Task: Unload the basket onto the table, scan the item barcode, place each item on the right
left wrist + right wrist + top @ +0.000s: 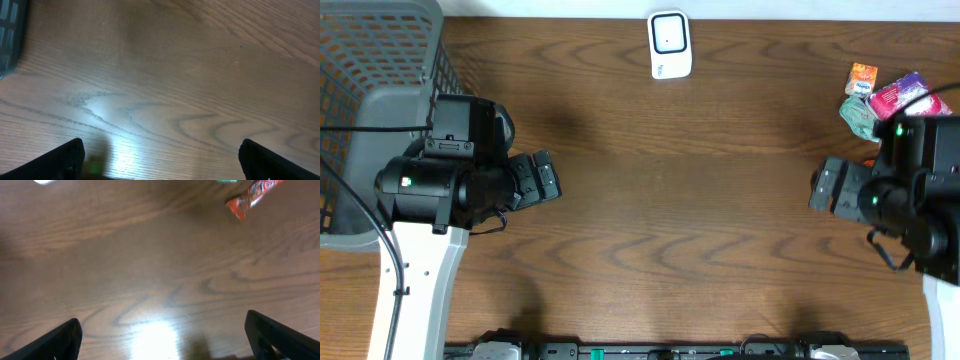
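Both jaws spread wide, nothing held.
I see my left gripper (545, 180) and right gripper (823, 187) released above the wooden table (700, 200); the snack packets (885, 98) lie beside the right arm, and the white scanner (670, 44) sits at the far edge.

A dark brown wooden table (700, 200) with wavy grain fills the view. Along its far edge runs a thin pale strip (800, 6). Light from above leaves soft bright glare patches (155, 335) on the wood.
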Controlling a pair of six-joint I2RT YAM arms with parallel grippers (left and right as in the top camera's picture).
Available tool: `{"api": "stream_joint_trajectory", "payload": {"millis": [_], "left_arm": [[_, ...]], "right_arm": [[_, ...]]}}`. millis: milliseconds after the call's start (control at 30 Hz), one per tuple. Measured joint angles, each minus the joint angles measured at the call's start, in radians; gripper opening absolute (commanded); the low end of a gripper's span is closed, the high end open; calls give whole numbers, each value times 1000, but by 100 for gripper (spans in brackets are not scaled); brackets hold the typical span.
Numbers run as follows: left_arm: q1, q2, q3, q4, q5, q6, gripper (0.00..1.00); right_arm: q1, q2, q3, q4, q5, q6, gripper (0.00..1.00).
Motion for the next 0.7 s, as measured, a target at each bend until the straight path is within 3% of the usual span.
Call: {"api": "stream_joint_trajectory", "payload": {"millis": [700], "left_arm": [[0, 0, 0, -1, 0, 0, 98]], "right_arm": [[0, -455, -247, 0, 5, 54, 99]]}}
